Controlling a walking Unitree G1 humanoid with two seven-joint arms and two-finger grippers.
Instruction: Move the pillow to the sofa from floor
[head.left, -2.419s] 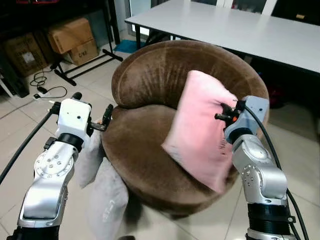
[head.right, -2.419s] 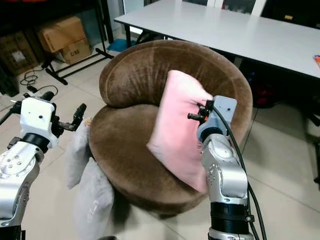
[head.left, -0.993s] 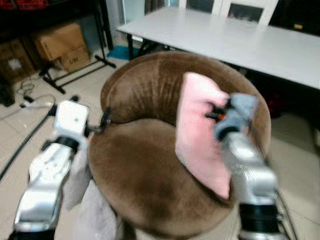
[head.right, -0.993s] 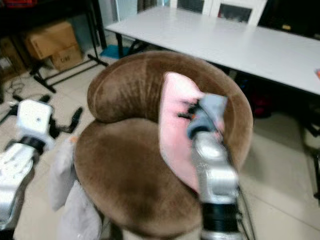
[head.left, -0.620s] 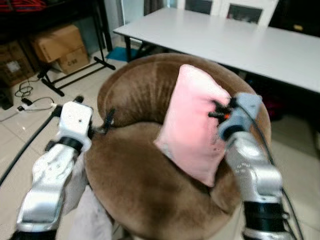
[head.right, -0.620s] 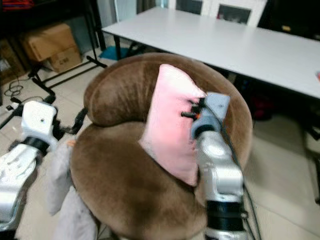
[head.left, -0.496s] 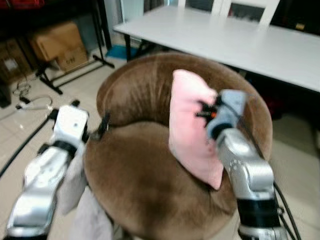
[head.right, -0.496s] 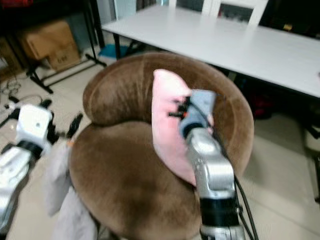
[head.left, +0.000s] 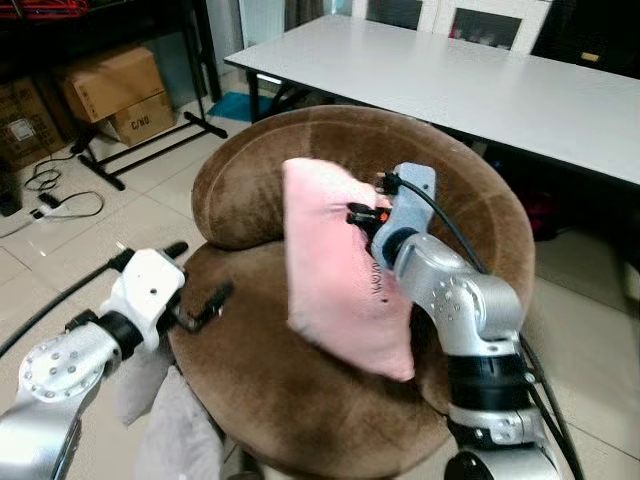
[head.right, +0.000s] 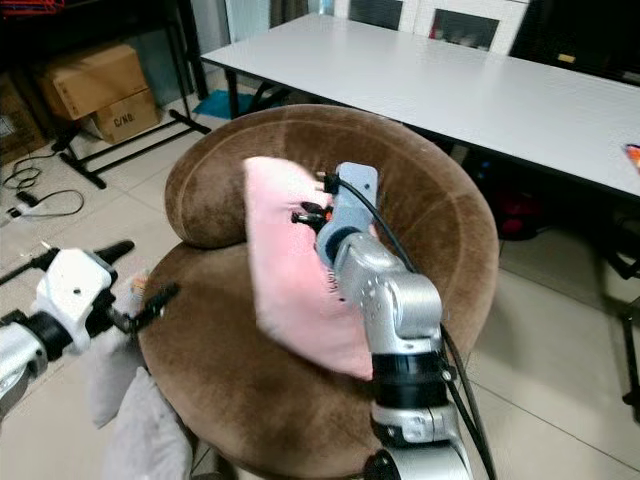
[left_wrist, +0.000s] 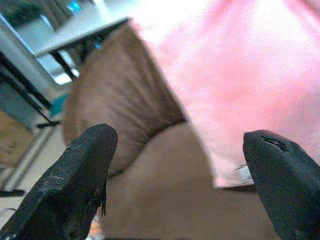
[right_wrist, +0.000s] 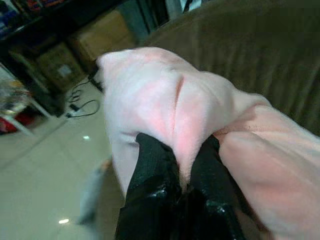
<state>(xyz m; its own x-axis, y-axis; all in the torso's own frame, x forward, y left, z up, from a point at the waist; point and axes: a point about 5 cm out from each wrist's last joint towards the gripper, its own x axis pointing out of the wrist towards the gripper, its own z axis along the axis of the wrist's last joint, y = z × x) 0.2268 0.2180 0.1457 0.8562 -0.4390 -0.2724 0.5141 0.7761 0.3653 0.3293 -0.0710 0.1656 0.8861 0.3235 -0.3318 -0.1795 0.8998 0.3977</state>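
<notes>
A: From the head, where is the pink pillow (head.left: 335, 270)?
B: Up over the round brown sofa (head.left: 290, 400), so it can drop onto the seat.
A: And the left gripper (left_wrist: 175, 175)?
B: Its wrist view shows fingers spread wide, holding nothing.
A: The right gripper (right_wrist: 177, 165)?
B: Pinched tight on a fold, so the pillow won't slip.

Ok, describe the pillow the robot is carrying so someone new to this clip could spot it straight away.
Start at the round brown sofa chair in front of the long white table. Above its seat, the right claw pinches a fold of a pink pillow. The grey cushions beside the chair's base are duller and lie low.
</notes>
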